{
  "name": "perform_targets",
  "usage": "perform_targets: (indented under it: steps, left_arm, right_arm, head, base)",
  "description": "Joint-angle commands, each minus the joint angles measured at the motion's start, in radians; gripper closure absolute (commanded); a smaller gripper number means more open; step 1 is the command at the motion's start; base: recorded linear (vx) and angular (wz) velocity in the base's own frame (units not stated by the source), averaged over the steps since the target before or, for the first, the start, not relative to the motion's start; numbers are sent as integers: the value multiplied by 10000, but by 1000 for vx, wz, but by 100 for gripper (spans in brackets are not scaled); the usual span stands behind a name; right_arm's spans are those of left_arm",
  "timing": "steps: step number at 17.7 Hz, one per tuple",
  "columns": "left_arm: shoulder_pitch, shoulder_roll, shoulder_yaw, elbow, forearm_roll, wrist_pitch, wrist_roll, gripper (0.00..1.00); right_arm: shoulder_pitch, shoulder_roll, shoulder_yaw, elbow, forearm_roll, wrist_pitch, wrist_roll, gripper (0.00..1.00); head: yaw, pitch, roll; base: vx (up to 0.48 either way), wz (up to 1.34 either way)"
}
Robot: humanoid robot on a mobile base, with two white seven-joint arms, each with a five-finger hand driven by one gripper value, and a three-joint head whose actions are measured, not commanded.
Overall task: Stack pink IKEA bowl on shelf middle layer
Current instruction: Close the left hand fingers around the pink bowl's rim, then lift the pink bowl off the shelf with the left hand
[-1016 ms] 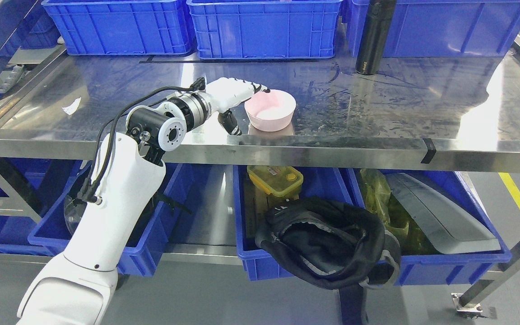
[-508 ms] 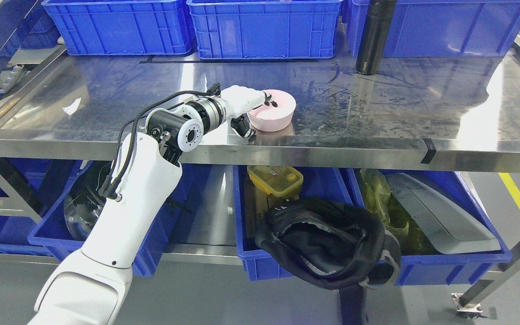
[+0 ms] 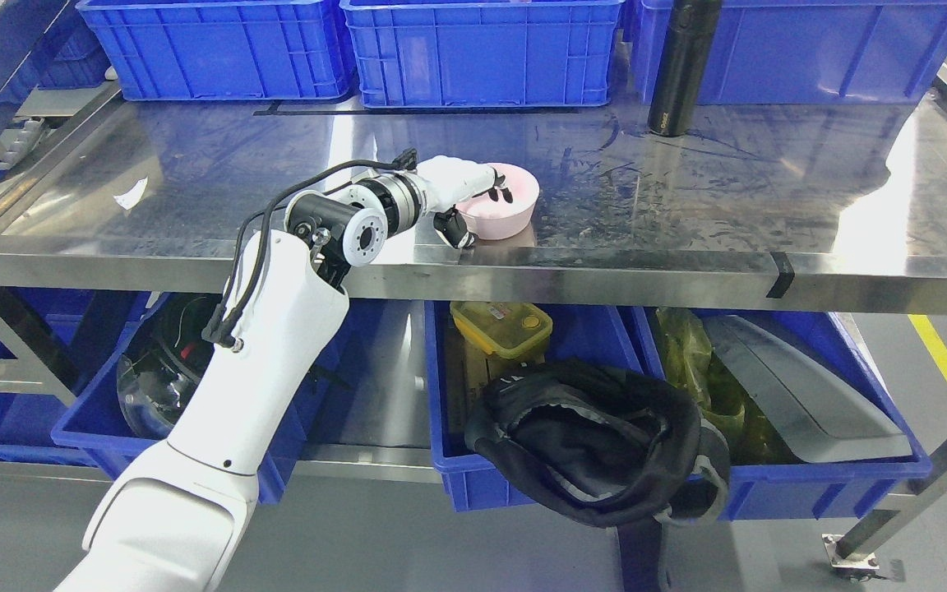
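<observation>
Scuffed, glossy steel shelf (image 3: 687, 189) — smooth matt pink bowl (image 3: 510, 215), ribbed plastic crates (image 3: 482, 49).

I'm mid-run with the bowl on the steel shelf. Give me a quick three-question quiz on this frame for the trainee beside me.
1. True or false: the left hand has its fingers hooked over the near-left rim of the pink bowl.
2. Multiple choice: the black bottle stands A) inside a lower bin, B) upright at the back of the steel shelf, right of the bowl, C) lying beside the bowl.
3. Fill in: behind the bowl, along the back of the shelf, stands a row of ______ crates.

Key: 1 true; 2 B; 3 blue.
</observation>
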Motion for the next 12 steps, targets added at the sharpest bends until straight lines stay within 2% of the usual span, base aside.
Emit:
perform_targets:
  steps: [1,3,7,10,11,12]
  left_arm:
    - [-147,-688,-56,1075,-9,-72,-7,44]
    - [-147,-750,-56,1152,-9,-103,-22,50]
    - [-193,-766,-10,1152,-9,-118,-69,71]
    - [-437,-781,249,1076,6,-195,-23,80]
    - [-514,-766,478,1060,6,-347,-7,81]
    - [-545,-751,1027,1060,21,-910,38,88]
  right_arm:
    - [153,-175,0,-175,0,4,2,0]
    - [153,-175,0,-175,0,4,2,0]
    - [153,-175,0,-175,0,4,2,0]
    - [153,-175,0,-175,0,4,2,0]
    - [153,-175,0,-175,0,4,2,0]
    - [153,-175,0,-175,0,4,2,0]
  head:
    - [0,0,0]
    - [0,0,0]
    - [0,0,0]
    - [0,0,0]
    - [0,0,0]
    - [0,0,0]
  base:
    - [0,0]
    - [0,0]
    - [0,0]
    - [0,23]
    - [-5,61]
    - [-5,21]
